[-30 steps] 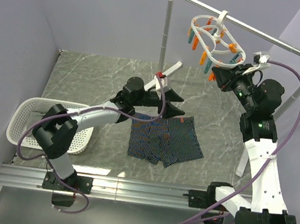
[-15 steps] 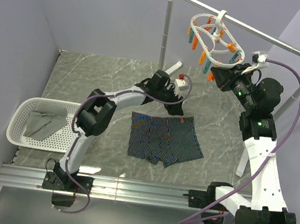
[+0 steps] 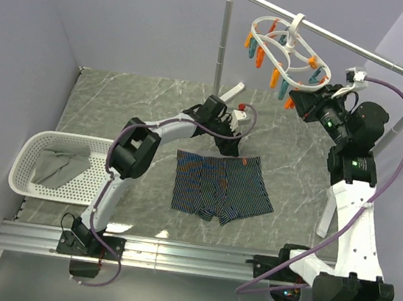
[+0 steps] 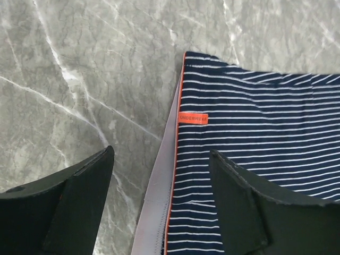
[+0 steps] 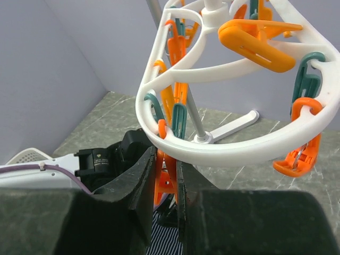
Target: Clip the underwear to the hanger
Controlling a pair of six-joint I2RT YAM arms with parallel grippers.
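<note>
The underwear lies flat on the marble table, dark navy with thin light stripes and orange-red trim. My left gripper hangs open over its top waistband corner. In the left wrist view the fingers straddle the grey waistband beside the striped underwear, with nothing held; the left gripper is above the cloth. The white oval hanger hangs from the rail. My right gripper is shut on an orange peg under the hanger's ring; the right gripper pinches it.
A grey metal rail stand crosses the back right, with its post and foot behind the left gripper. A white basket at the left edge holds a grey-green cloth. Purple walls close in the left and back.
My left arm moved down, lowering its gripper toward the underwear's waistband corner, and its jaws opened wider. The hanger shifted slightly; the right gripper stayed on the peg.
</note>
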